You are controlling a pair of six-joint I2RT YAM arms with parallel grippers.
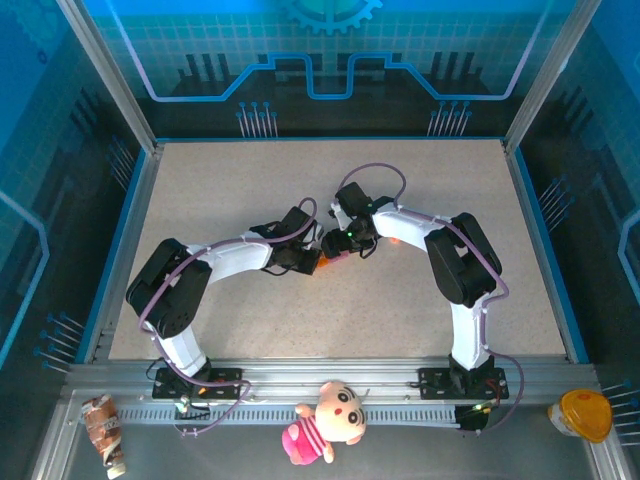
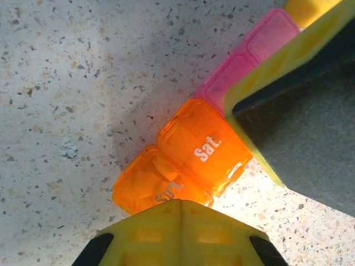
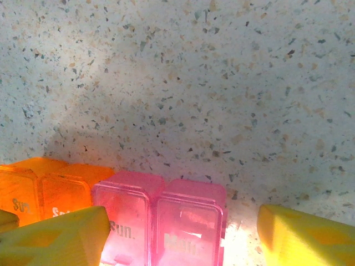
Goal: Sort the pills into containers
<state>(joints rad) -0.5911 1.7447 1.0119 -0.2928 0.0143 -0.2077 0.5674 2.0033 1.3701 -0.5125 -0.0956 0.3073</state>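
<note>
Table (image 1: 250,200): speckled surface, both arms reaching in toward its middle. Left arm (image 1: 230,262) and right arm (image 1: 455,255) meet there, wrists close together. Left gripper (image 2: 180,208): clenched, yellow fingertips pressed together, their joined tip touching the orange end of the containers (image 2: 205,149). Right gripper (image 3: 183,213): released, fingers standing apart on either side of the strip's pink part, a gap showing beside one finger. The containers lie flat on the table near its centre, between the two grippers. Orange compartments (image 2: 166,177) are marked "Sun." and "Sat."; pink compartments (image 3: 127,216) adjoin them.
</note>
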